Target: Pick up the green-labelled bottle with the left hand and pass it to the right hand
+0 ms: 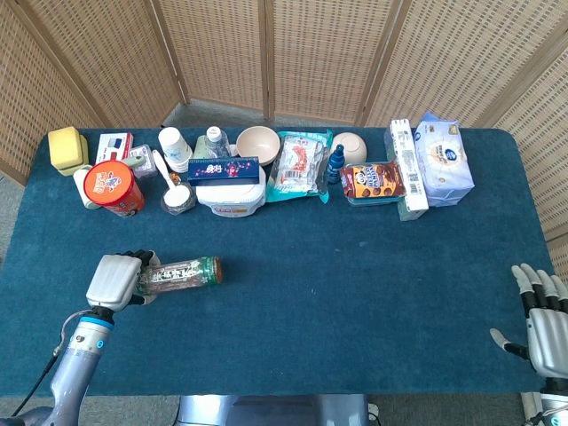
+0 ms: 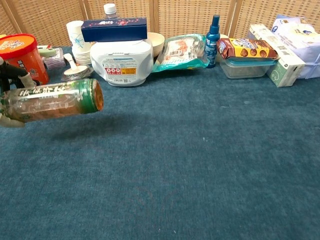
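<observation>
The green-labelled bottle (image 1: 180,272) is clear, with an orange cap end pointing right. It lies level and is lifted off the blue table, as the chest view shows by the bottle (image 2: 52,100) hanging above its shadow. My left hand (image 1: 115,280) grips its left end, fingers wrapped over the top; in the chest view dark fingers (image 2: 11,71) with pale tips show at the left edge. My right hand (image 1: 541,318) stays at the table's near right corner, fingers spread, holding nothing.
A row of goods lines the far edge: red tub (image 1: 113,187), white container with a blue box (image 1: 225,184), snack bag (image 1: 300,164), blue spray bottle (image 1: 335,163), cookie pack (image 1: 373,180), tissue pack (image 1: 442,158). Bare cloth (image 1: 355,284) spans the middle.
</observation>
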